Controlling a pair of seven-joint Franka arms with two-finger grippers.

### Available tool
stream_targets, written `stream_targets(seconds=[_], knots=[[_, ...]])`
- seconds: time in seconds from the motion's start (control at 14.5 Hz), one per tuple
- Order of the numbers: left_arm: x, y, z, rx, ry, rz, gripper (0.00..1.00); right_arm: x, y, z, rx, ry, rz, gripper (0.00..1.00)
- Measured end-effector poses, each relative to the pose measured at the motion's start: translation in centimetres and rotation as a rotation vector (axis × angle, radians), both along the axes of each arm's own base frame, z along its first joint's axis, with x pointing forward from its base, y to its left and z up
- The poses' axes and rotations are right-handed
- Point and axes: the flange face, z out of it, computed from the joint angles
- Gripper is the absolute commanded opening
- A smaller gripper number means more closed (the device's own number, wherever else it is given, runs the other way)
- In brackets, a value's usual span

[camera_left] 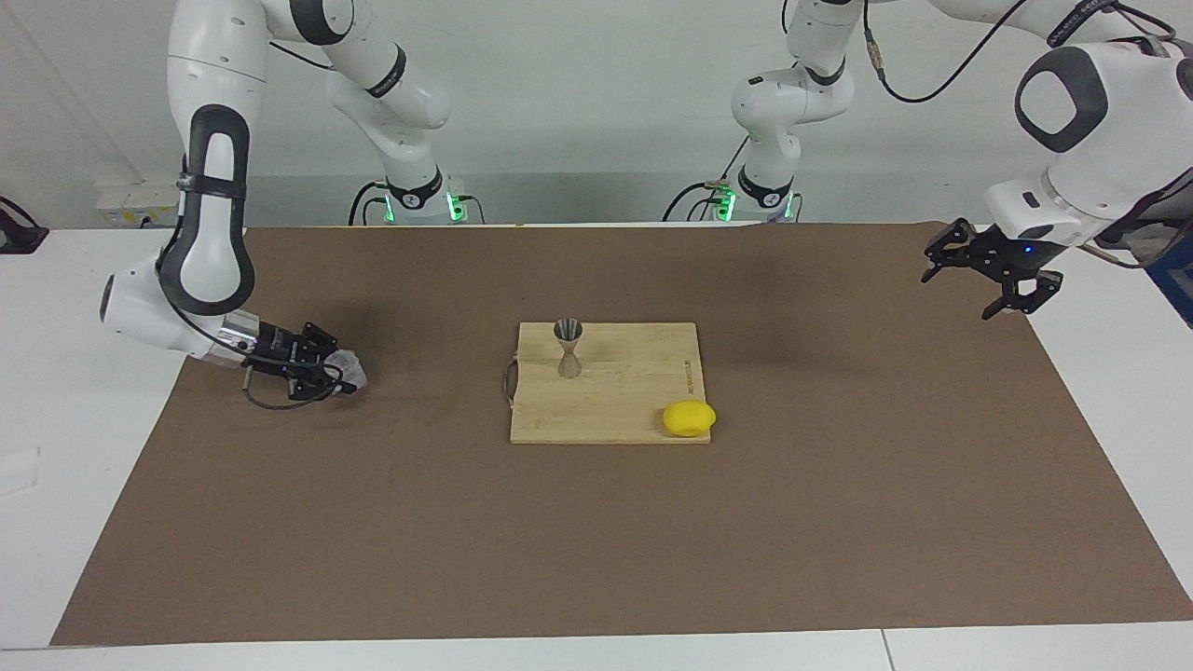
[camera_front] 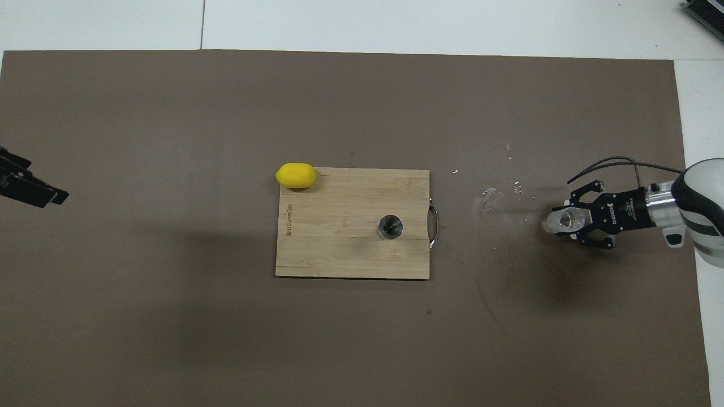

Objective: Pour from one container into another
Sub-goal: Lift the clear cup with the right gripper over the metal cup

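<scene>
1. A brown mat [camera_left: 596, 522] is spread over the white table [camera_left: 56, 298], and a wooden cutting board [camera_left: 634, 410] is laid at its middle.
2. The metal jigger [camera_left: 568, 347] is stood upright on the cutting board, in the part nearer to the robots and toward the right arm's end; its open upper cone is seen from above as a dark round mouth [camera_front: 390, 226].
3. A yellow lemon [camera_left: 690, 417] is placed at the board's corner farther from the robots, toward the left arm's end, and overhangs the edge.
4. The clear glass cup [camera_front: 567, 220] is found on the mat toward the right arm's end of the table, well apart from the board.
5. The right gripper [camera_left: 341, 371] is brought low to the mat and is closed around the glass cup, one finger on each side; whether the cup rests on the mat or is just lifted cannot be told with certainty.
6. The left gripper [camera_left: 995, 280] is held in the air over the mat's edge at the left arm's end, with its fingers spread wide and nothing between them; that arm is kept waiting.
7. A small metal handle [camera_front: 434, 217] is fixed to the board's side facing the cup.
</scene>
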Motion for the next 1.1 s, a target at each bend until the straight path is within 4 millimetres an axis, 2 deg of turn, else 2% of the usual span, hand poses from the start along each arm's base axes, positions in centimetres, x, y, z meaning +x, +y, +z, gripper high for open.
stream_targets(seconds=[0.21, 0.41, 0.55, 0.83, 1.1], knots=[[-0.1, -0.8, -0.1, 0.025, 0.029, 0.164, 1.0, 1.1, 4.6, 3.8, -0.026, 0.021, -0.018, 0.15], [-0.3, -3.6, -0.3, 0.068, 0.085, 0.479, 1.0, 1.8, 9.6, 6.8, -0.057, 0.036, -0.043, 0.15], [-0.4, -5.5, -0.4, 0.088, 0.101, 0.606, 1.0, 2.3, 13.1, 8.0, -0.083, 0.039, -0.066, 0.15], [-0.5, -6.5, -0.5, 0.095, 0.105, 0.629, 1.0, 2.8, 20.6, 9.2, -0.136, 0.029, -0.096, 0.15], [-0.5, -6.5, -0.5, 0.095, 0.105, 0.632, 1.0, 2.6, 27.9, 11.0, -0.238, 0.019, -0.109, 0.15]])
